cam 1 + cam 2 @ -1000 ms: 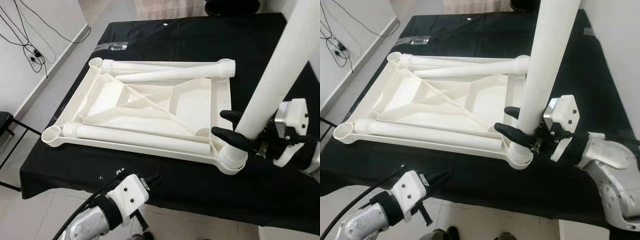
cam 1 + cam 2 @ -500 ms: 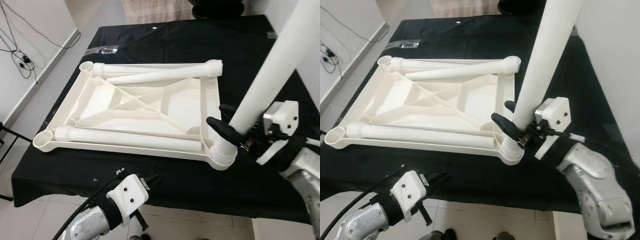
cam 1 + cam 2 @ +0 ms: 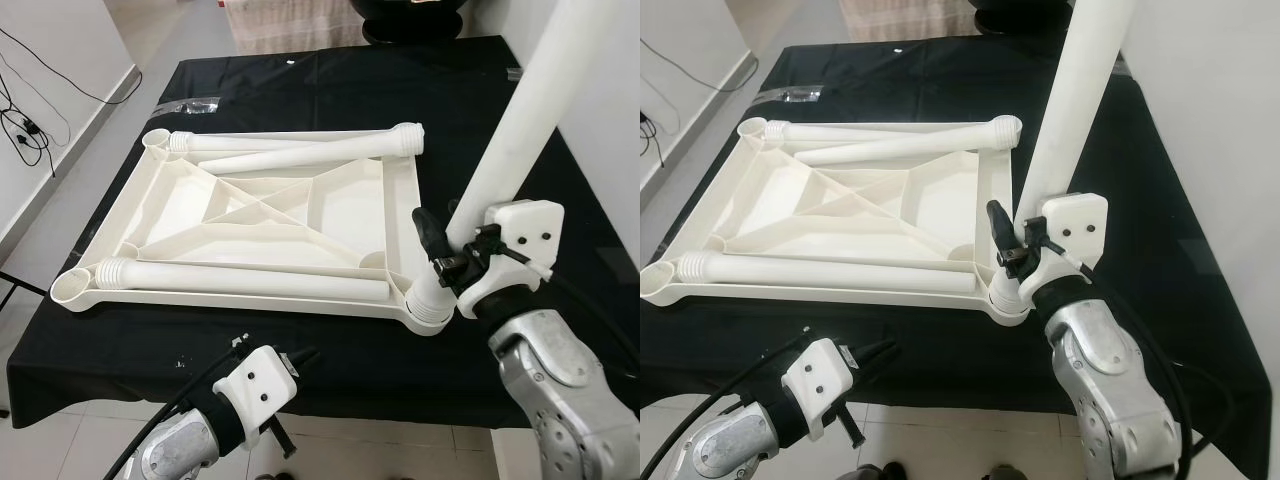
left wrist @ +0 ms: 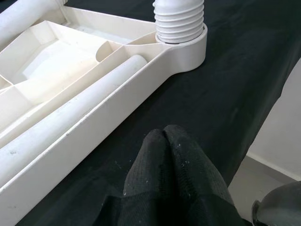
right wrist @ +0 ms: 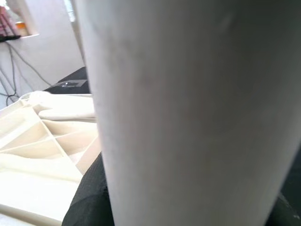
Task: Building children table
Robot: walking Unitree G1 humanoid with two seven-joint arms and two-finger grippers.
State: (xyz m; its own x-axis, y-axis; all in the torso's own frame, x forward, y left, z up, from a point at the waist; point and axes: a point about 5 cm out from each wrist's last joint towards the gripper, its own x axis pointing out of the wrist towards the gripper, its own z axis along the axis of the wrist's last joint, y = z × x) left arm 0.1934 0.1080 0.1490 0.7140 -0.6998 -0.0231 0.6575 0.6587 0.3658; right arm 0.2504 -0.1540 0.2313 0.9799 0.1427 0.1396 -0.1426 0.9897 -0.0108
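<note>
Right hand [image 3: 440, 250] pinches upright leg [image 3: 520, 110], seated in corner socket of upturned tabletop [image 3: 300, 215] on desk [image 3: 340, 360], likely to screw it in. Left hand [image 4: 164, 136], pressed together, idles at desk edge.

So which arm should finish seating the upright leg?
Right. The right gripper grips the upright leg at the tabletop's near corner socket; the left gripper hovers near the table edge.
</note>
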